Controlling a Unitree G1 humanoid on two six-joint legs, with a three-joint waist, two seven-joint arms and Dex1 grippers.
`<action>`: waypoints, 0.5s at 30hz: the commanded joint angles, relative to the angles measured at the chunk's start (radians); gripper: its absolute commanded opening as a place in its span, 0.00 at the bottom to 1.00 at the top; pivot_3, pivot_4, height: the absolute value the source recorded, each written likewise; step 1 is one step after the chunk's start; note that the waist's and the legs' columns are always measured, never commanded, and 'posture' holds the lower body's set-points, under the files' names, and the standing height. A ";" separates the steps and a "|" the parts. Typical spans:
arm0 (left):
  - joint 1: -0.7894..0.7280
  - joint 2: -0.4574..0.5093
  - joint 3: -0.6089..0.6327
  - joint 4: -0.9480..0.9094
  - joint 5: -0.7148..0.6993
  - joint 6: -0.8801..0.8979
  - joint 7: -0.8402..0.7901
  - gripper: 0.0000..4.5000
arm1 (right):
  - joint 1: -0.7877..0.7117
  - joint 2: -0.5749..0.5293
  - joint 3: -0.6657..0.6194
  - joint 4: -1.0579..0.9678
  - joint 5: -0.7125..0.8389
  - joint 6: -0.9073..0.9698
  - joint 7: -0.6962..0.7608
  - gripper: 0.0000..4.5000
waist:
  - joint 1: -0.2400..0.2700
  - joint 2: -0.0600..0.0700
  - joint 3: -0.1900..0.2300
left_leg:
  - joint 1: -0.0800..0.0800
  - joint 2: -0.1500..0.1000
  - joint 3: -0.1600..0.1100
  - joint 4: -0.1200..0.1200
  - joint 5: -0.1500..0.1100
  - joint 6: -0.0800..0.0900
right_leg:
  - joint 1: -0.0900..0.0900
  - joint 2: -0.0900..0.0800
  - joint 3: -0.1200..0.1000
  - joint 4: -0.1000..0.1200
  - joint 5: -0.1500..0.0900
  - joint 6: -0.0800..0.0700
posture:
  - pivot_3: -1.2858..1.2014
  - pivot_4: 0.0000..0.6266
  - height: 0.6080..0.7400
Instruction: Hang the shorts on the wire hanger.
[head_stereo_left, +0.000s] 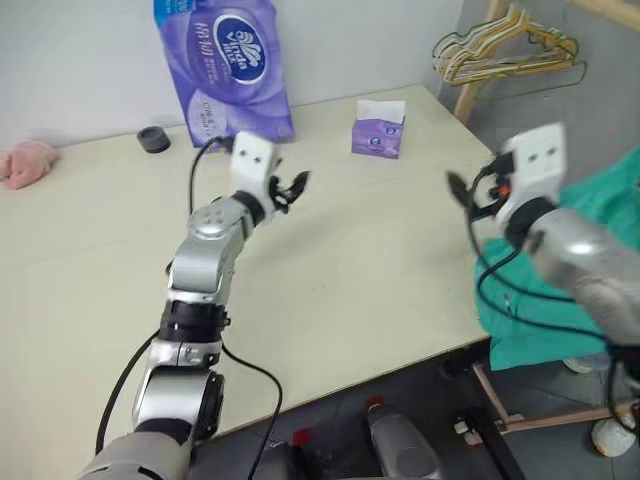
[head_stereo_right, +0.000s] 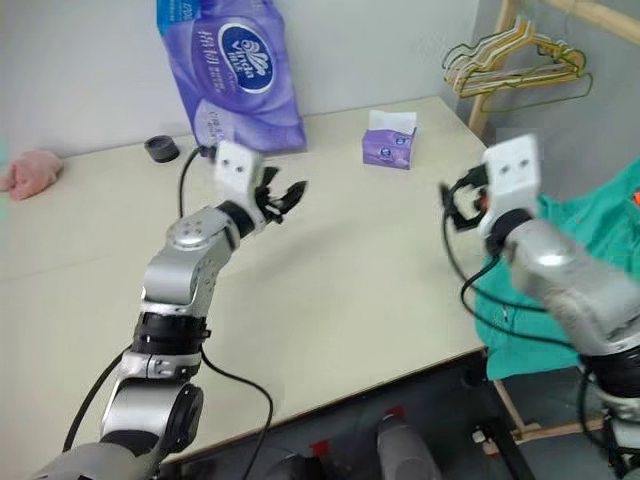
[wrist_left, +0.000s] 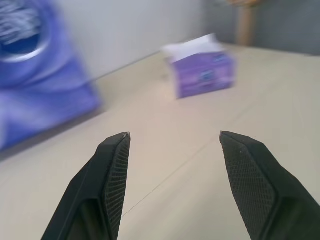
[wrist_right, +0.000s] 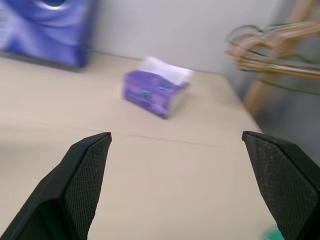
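The left gripper (wrist_left: 171, 145) is up over the table (head_stereo_left: 380, 260), and its two black fingers stand apart with nothing between them. The right gripper (wrist_right: 177, 142) is up near the table's right edge. Its fingers are very wide apart and empty too.

The shorts (head_stereo_left: 610, 205) are the teal-green cloth off the right side of the table. They hang down past the table's edge, just behind the right arm. Part of them is hidden by that arm.

A bunch of hangers (head_stereo_left: 515, 50) hangs on a wooden rack (head_stereo_left: 478, 70) at the far right corner. One thin olive wire at the bottom of the bunch may be the hanger for this job, but I cannot tell for sure.

Also on the table are a small purple tissue box (head_stereo_left: 378, 128), a big purple pack (head_stereo_left: 225, 65), a little dark cap (head_stereo_left: 153, 139) and a pink thing (head_stereo_left: 25, 163) on the far left.

I think the shorts are soft, light and floppy. They will sag and fold when lifted, so a pinch in the middle would only bunch them up. The thick waistband looks like the best place to grab, one gripper near each end. The wire hanger is probably thin, stiff and a bit slippery, so it may swing when touched.
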 joint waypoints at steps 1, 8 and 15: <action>0.077 -0.006 0.114 -0.045 0.008 -0.036 0.125 0.67 | 0.024 0.132 0.007 0.099 -0.137 -0.160 0.084 0.99 | 0.027 -0.004 -0.002 | 0.000 0.000 -0.001 0.000 0.000 0.000 | 0.000 0.000 -0.001 0.000 0.001 -0.001 | 0.48 0.13 1.00; 0.279 0.038 0.195 0.006 0.030 -0.169 0.171 0.67 | 0.002 0.366 0.025 0.353 -0.354 -0.361 0.187 0.99 | 0.112 -0.013 -0.015 | -0.002 0.000 -0.009 0.002 0.004 -0.007 | 0.000 -0.001 -0.010 0.002 0.005 -0.006 | 0.51 0.10 1.00; 0.265 0.032 0.158 0.029 -0.016 -0.198 0.083 0.67 | 0.007 0.469 -0.025 0.469 -0.446 -0.430 0.221 0.99 | 0.213 -0.021 -0.029 | -0.002 0.000 -0.017 0.000 0.012 -0.020 | 0.002 0.000 -0.018 0.000 0.012 -0.011 | 0.53 0.08 1.00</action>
